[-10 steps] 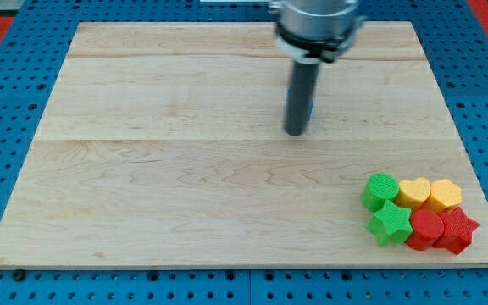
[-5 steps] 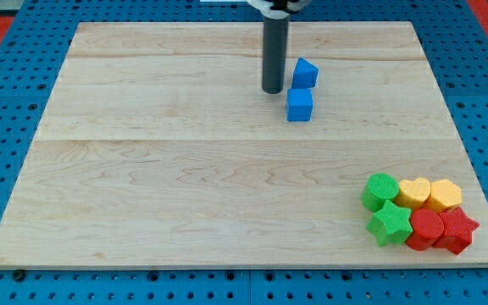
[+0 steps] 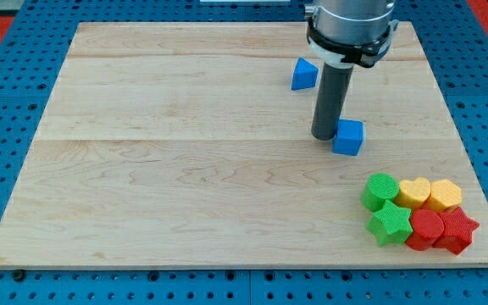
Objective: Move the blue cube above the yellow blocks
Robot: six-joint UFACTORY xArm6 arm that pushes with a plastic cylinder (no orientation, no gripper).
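Observation:
The blue cube [image 3: 348,136] lies on the wooden board right of centre. My tip [image 3: 324,135] stands against the cube's left side, touching or nearly touching it. The yellow heart [image 3: 413,192] and the yellow hexagon block [image 3: 445,195] sit side by side at the lower right, below and to the right of the cube. A second blue block, wedge-shaped [image 3: 304,74], lies near the view's top, up and left of the rod.
A green round block [image 3: 380,191], a green star [image 3: 390,224], a red round block [image 3: 426,228] and a red star [image 3: 457,230] are packed with the yellow blocks at the board's lower right corner. The board's right edge [image 3: 462,135] is close.
My tip moved from the left of the two blue blocks down and right. The blue cube slid down and right toward the yellow blocks. The blue wedge stayed put.

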